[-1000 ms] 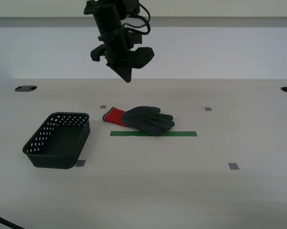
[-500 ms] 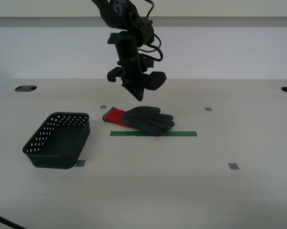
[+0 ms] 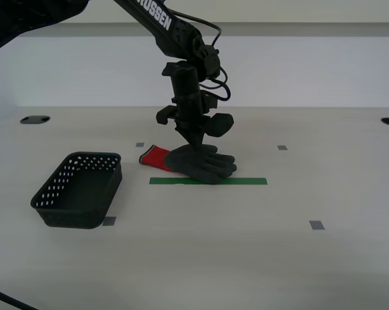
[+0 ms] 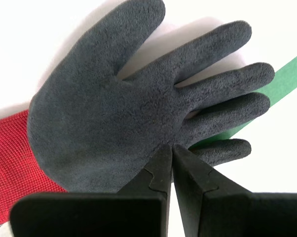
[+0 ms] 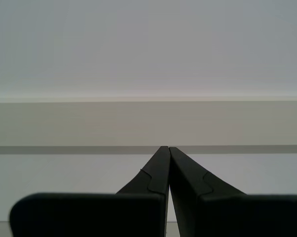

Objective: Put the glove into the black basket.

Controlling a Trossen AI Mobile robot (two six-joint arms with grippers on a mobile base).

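The glove (image 3: 198, 161), dark grey with a red knit cuff, lies flat on the table over a green tape strip. In the second wrist view the glove (image 4: 119, 108) fills the picture, palm up with fingers spread. My second gripper (image 3: 194, 146) is shut and empty, its tips (image 4: 170, 146) right above the palm, touching or nearly so. The black basket (image 3: 78, 188) stands empty to the exterior view's left of the glove. My first gripper (image 5: 168, 148) is shut and empty, facing a blank wall; it does not show in the exterior view.
A green tape strip (image 3: 246, 181) runs under the glove's fingers. Small grey tape squares (image 3: 316, 225) dot the table. Dark round holes sit at the far edges of the table (image 3: 34, 119).
My second gripper has come down and toward the exterior view's right, from high above the table to the glove's palm. The glove and basket have not moved.
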